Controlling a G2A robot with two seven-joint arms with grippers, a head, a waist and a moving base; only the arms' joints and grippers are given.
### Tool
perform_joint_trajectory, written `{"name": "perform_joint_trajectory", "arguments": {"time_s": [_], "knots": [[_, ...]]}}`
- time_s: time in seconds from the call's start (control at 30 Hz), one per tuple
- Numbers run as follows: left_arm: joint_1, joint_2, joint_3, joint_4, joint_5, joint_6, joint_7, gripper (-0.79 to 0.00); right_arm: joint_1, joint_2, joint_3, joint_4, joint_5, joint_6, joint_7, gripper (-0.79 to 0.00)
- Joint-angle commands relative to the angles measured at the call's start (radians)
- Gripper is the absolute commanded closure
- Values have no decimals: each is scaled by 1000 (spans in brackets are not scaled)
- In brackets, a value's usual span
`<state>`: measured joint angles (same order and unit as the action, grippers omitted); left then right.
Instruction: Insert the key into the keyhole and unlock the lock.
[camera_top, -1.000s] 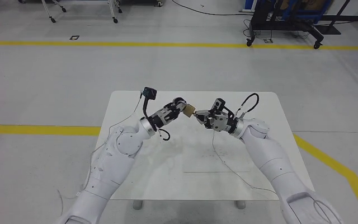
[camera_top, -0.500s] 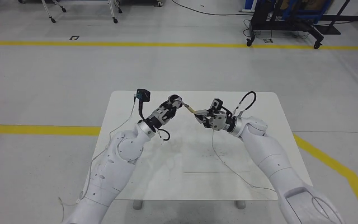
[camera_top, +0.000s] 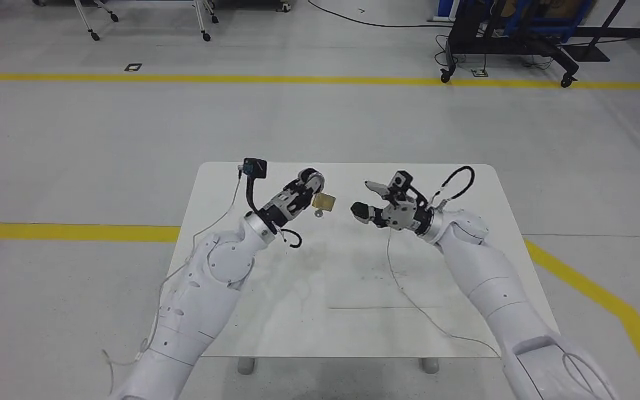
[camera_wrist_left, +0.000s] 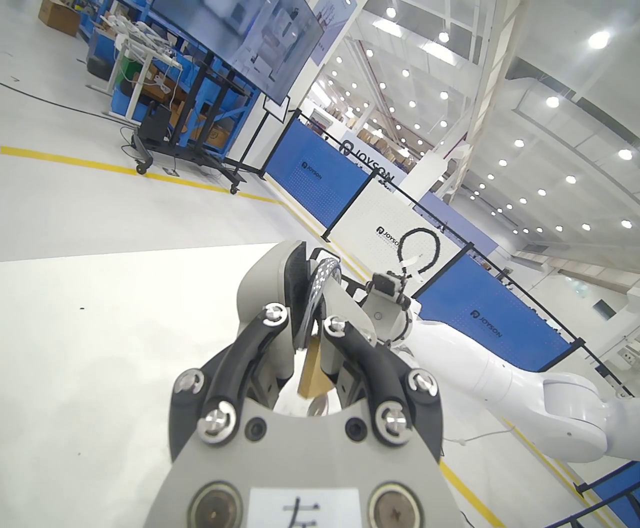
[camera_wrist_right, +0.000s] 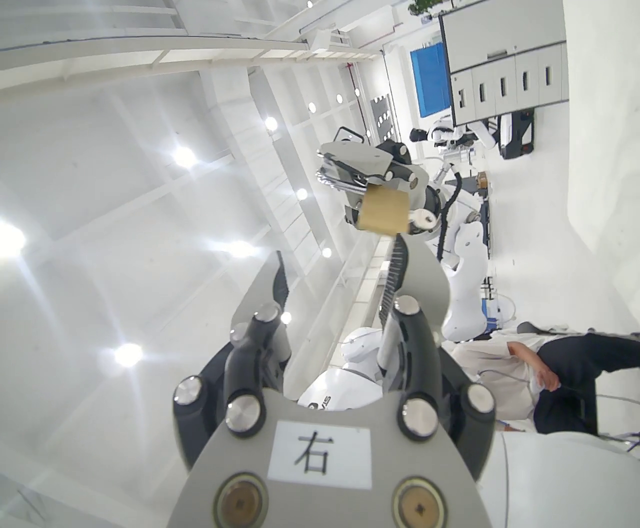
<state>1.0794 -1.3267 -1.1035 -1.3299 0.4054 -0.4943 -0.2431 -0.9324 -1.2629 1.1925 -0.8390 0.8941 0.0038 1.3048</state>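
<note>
Since a second earlier the right hand had drawn back toward 3 o'clock, wide open and empty, leaving the key lodged in the brass padlock, which the left hand gripped tightly above the desk, key end kept reachable

A white sticker behind the left gripper is showing one black character, as is another sticker behind the right gripper; blue fence panels are carrying dark lettering.

Left claw clamped, right claw spread apart.
</note>
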Motion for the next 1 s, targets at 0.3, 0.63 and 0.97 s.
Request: {"name": "perform_joint_trajectory", "arguments": {"time_s": [0.3, 0.63, 0.97], "knots": [[-63, -6, 84, 27, 49, 81, -241, 0, -334, 61, 242, -384, -84, -344, -235, -785], [-180, -32, 221, 110, 102, 160, -485, 0, -501, 73, 344, -563, -142, -432, -422, -785], [-261, -75, 360, 213, 120, 191, -608, 0, -501, 73, 344, -563, -142, -432, -422, -785]]}}
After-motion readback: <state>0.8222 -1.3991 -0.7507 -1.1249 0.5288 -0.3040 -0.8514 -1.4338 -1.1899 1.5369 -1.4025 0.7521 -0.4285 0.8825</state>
